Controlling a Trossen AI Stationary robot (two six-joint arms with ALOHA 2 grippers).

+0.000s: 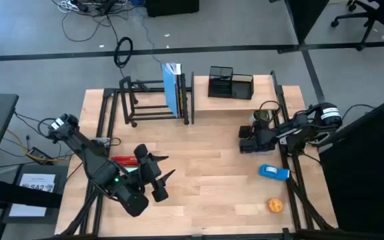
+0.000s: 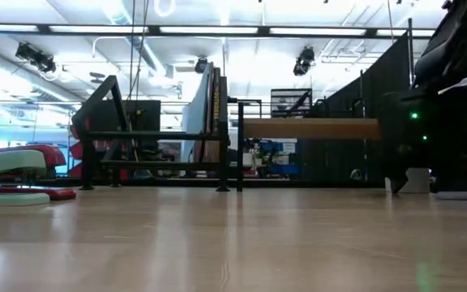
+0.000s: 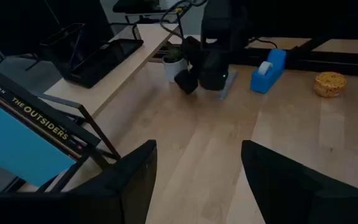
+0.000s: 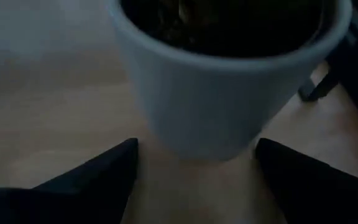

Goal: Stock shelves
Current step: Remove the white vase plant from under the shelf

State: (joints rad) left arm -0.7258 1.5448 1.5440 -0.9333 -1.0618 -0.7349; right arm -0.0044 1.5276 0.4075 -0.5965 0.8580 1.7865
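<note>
Shelves: the black tube rack (image 1: 153, 101) is standing near the tabletop's (image 1: 205, 187) far edge, left of centre, holding upright books (image 1: 173, 88) at its right end; one spine is reading "The Outsiders" (image 3: 39, 118). A wood-board shelf (image 2: 310, 128) is lying beside it along the far edge, carrying a black mesh organizer (image 1: 230, 84). The right gripper (image 1: 247, 141) is sitting low near the right edge, fingers spread, facing a white pot (image 4: 229, 81) holding dark contents. The left gripper (image 1: 157, 170) is hovering near the front left corner, fingers spread and empty. A blue tape dispenser (image 1: 273, 173), a yellow sponge (image 1: 275, 205) and a red stapler (image 1: 124, 161) are lying apart on the tabletop.
</note>
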